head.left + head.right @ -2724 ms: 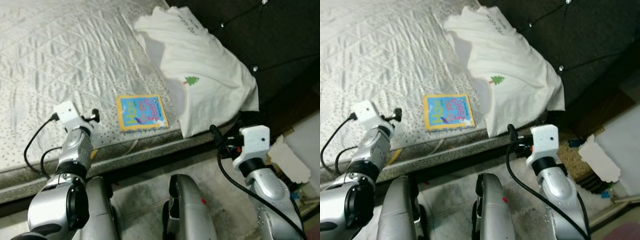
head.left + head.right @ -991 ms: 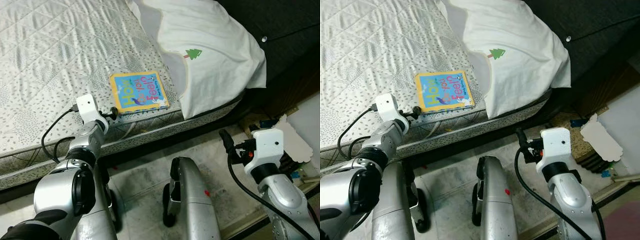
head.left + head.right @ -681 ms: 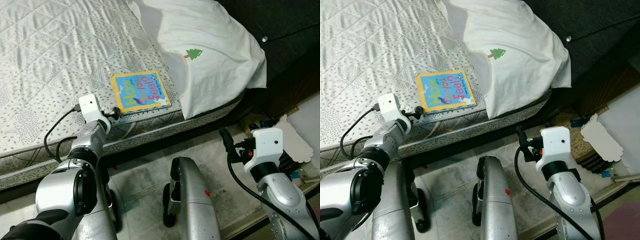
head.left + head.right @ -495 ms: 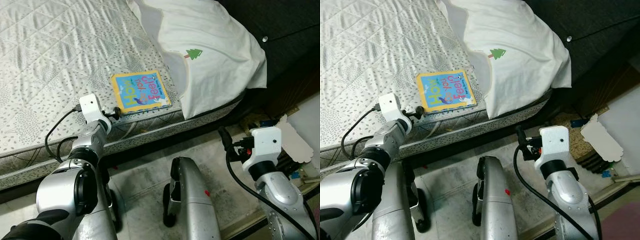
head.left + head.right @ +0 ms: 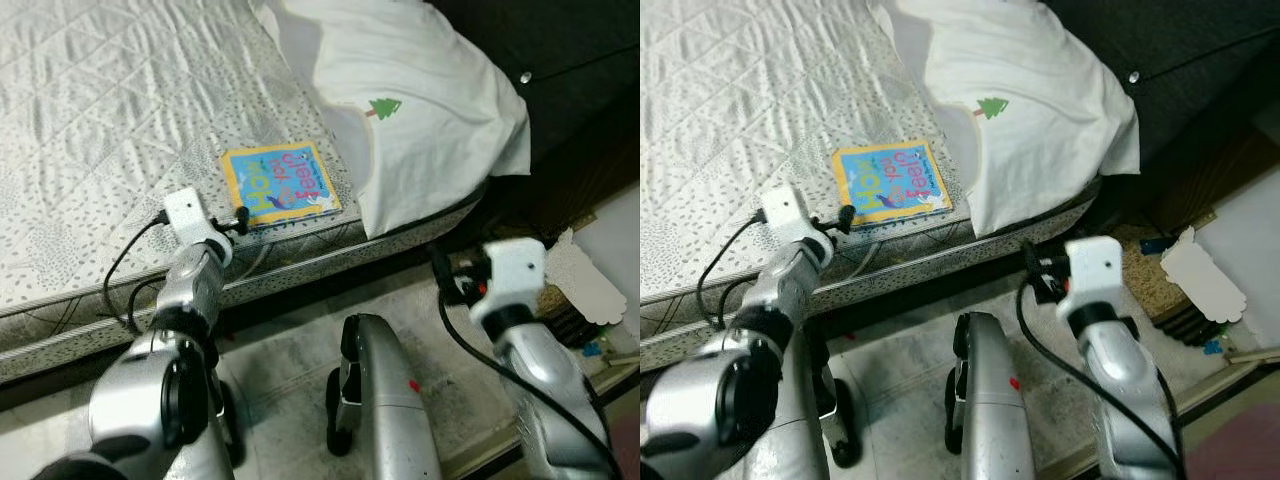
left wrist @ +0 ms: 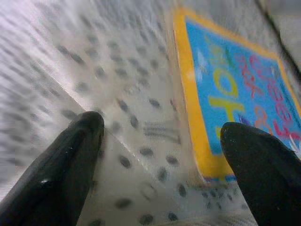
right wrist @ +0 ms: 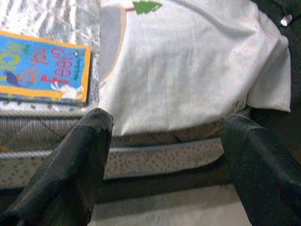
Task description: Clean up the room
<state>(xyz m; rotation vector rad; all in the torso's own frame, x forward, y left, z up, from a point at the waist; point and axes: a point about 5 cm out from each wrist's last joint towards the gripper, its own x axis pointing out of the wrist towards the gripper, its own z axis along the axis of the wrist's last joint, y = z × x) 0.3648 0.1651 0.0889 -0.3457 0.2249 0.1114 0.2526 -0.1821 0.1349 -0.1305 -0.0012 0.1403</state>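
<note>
A thin book (image 5: 281, 184) with a blue cover and yellow border lies flat on the grey quilted mattress (image 5: 90, 110), close to its front edge. My left gripper (image 5: 238, 217) is open and low over the mattress, right at the book's near left corner; in the left wrist view the book (image 6: 235, 89) lies just ahead of the right finger (image 6: 263, 165). A white garment (image 5: 420, 110) with a small green tree print lies crumpled beside the book and hangs over the mattress corner. My right gripper (image 5: 438, 264) is open in front of and above the bed edge, pointing at the garment (image 7: 188, 61).
A dark buttoned headboard (image 5: 570, 50) rises at the far right. On the floor to the right lies a white cardboard piece (image 5: 580, 285) among clutter. My own legs (image 5: 380, 400) stand on the pale floor in front of the bed frame.
The camera has shifted closer over the bed edge. My left gripper has crept forward to the book's corner. My right arm has lowered slightly.
</note>
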